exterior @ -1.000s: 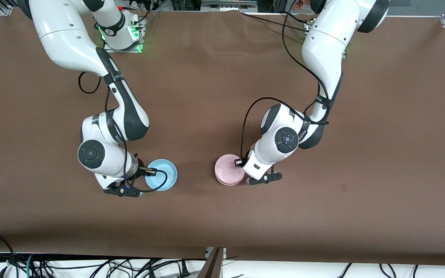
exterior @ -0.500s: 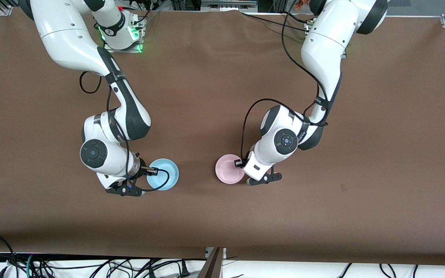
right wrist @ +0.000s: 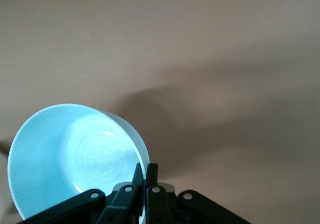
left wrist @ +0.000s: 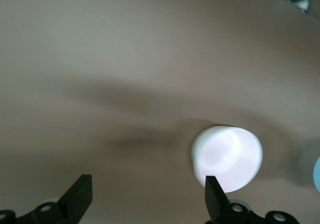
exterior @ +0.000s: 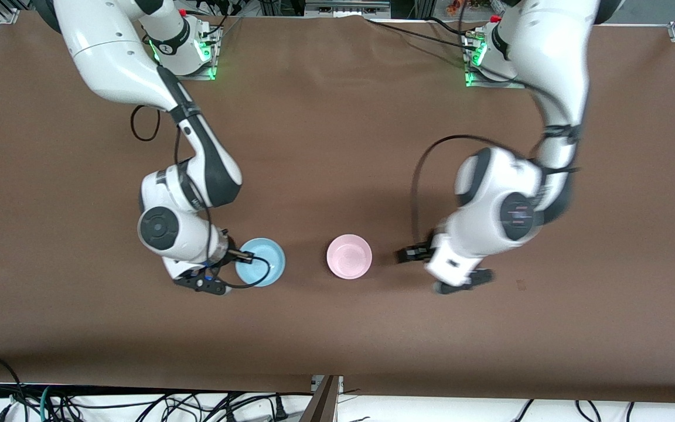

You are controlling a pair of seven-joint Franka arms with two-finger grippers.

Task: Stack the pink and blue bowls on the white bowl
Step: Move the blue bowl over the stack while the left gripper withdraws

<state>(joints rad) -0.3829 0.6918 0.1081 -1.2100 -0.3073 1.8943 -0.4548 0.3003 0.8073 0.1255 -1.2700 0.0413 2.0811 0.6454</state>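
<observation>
The pink bowl sits upright on the brown table, and shows pale in the left wrist view. My left gripper is a short way from it toward the left arm's end, open and with nothing in it. The blue bowl is beside the pink bowl toward the right arm's end. My right gripper is shut on the blue bowl's rim, and the bowl's inside faces the wrist camera. The white bowl is hidden.
The brown table cloth is bare around both bowls. Both arm bases stand at the table's edge farthest from the front camera. Cables hang below the edge nearest to it.
The left gripper opened, let go of the pink bowl and drew away toward the left arm's end. The right gripper carried the blue bowl a little toward the pink bowl.
</observation>
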